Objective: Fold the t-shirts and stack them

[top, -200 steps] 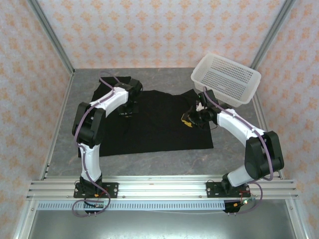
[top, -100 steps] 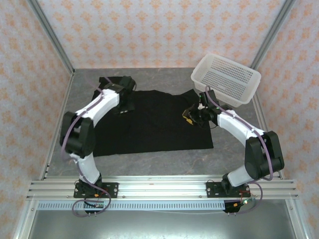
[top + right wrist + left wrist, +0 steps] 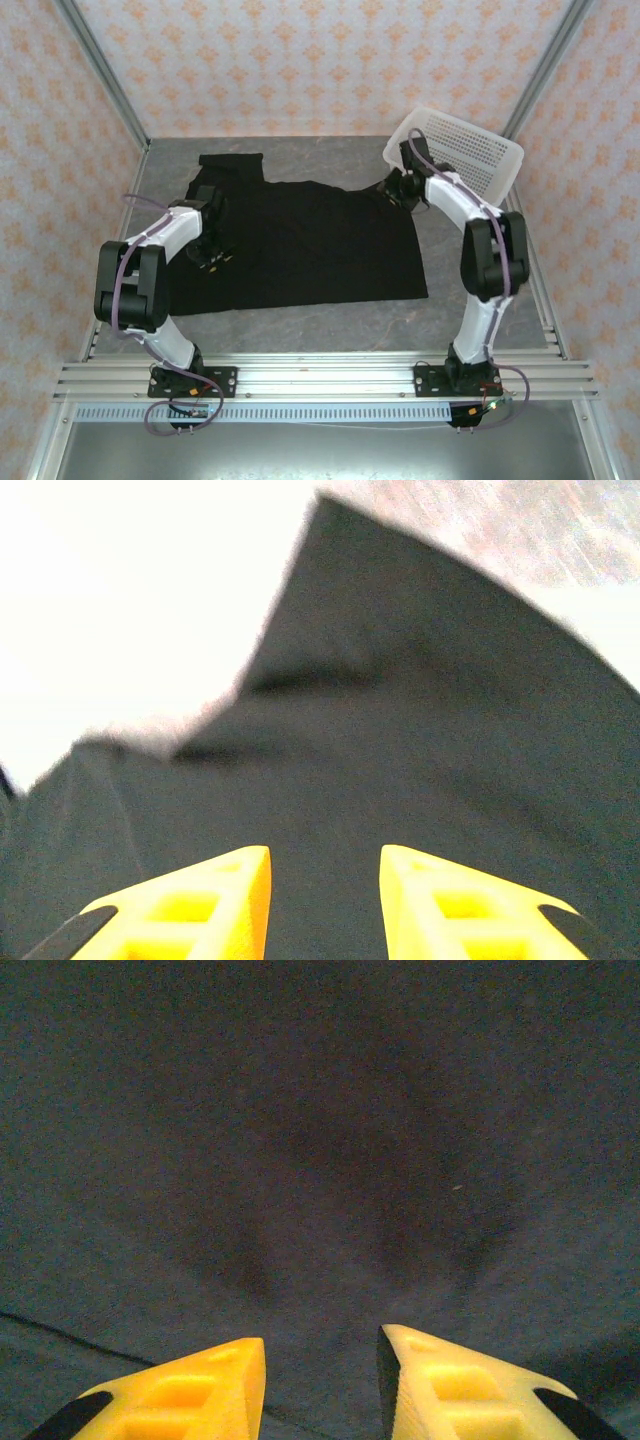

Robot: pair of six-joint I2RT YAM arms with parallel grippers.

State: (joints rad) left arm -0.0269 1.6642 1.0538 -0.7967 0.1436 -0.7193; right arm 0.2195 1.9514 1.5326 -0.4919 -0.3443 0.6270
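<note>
The white basket (image 3: 470, 155) stands just beyond my right gripper (image 3: 393, 188) and to its right, and all I see in it is its own perforated floor. The black t-shirt (image 3: 300, 240) lies flat on the grey table (image 3: 300, 330) under both grippers. The right one hangs over its far right corner, and my left gripper (image 3: 213, 262) over its left part. From above, the shirt's long axis runs left to right, with a straight edge on the right and a sleeve jutting out at the far left. On the left wrist camera I get just dark cloth ahead of the yellow fingers (image 3: 200, 1390). The right wrist camera catches a cloth corner ahead, with glaring white to its left. Both pairs of jaws stand parted, gripping nothing
</note>
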